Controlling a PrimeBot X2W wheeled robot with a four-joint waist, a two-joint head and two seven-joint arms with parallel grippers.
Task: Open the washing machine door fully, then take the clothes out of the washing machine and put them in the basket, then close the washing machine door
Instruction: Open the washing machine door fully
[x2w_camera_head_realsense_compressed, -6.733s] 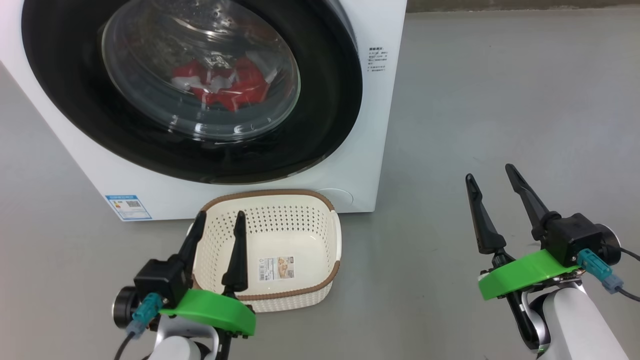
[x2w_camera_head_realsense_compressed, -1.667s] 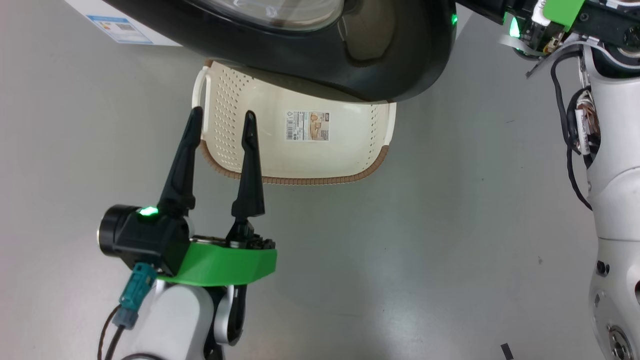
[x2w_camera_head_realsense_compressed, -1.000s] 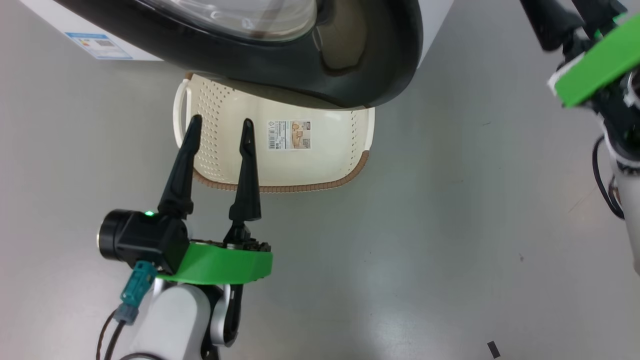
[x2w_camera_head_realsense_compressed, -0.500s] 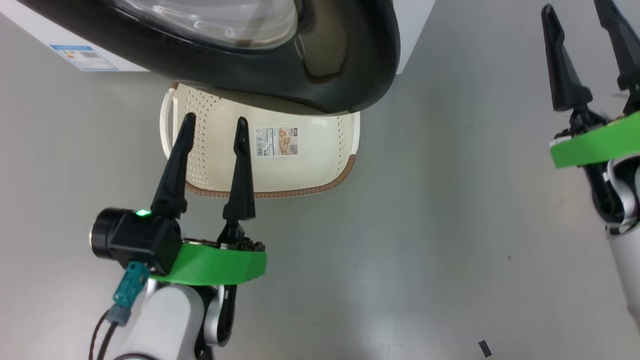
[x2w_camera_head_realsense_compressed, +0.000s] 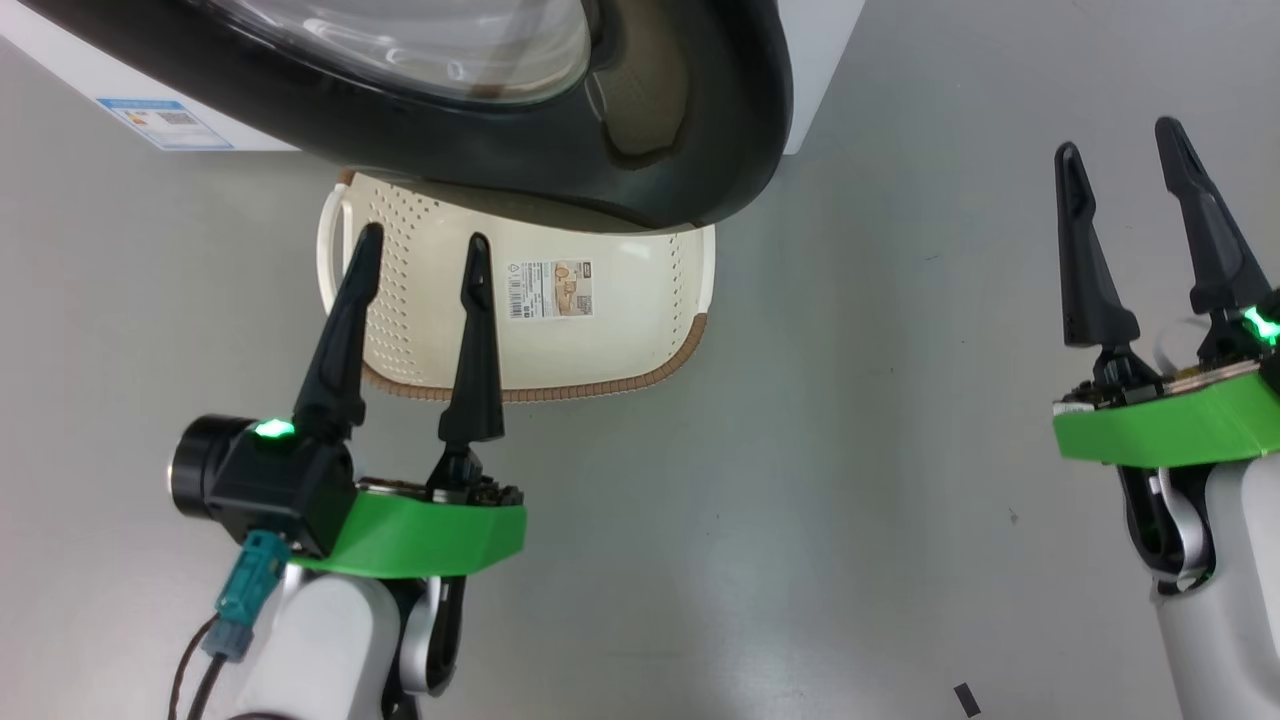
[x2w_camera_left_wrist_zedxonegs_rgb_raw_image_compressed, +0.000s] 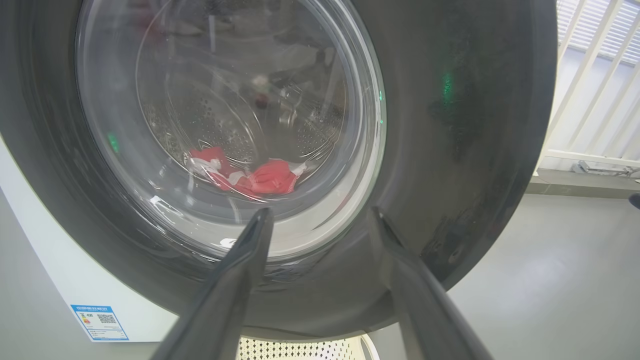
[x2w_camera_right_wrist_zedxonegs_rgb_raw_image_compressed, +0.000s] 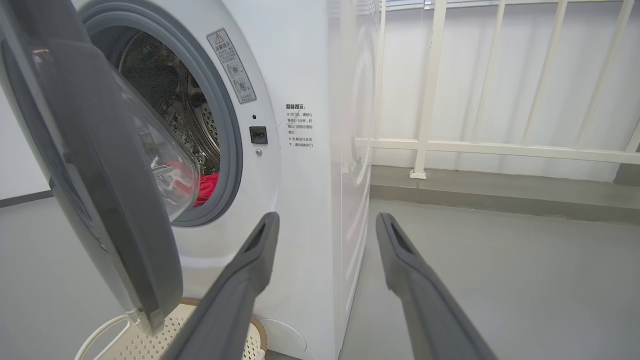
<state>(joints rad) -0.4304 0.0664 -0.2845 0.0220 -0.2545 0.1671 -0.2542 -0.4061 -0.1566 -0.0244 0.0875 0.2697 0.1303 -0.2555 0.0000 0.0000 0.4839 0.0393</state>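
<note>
Washing machine door (x2w_camera_head_realsense_compressed: 640, 170) hangs part-open beyond our left pincer (x2w_camera_head_realsense_compressed: 424, 234), spread empty like our right pincer (x2w_camera_head_realsense_compressed: 1118, 135); reaching in, we may clip it.

The washing machine door (x2w_camera_head_realsense_compressed: 720, 120) shows a glossy black rim around clear glass; the washing machine (x2w_camera_right_wrist_zedxonegs_rgb_raw_image_compressed: 305, 200) has a smooth white casing, a matt grey rubber ring (x2w_camera_right_wrist_zedxonegs_rgb_raw_image_compressed: 232, 150) and a perforated steel drum (x2w_camera_right_wrist_zedxonegs_rgb_raw_image_compressed: 165, 90). The basket (x2w_camera_head_realsense_compressed: 690, 290) is cream perforated plastic with a brown woven-look rim.
</note>
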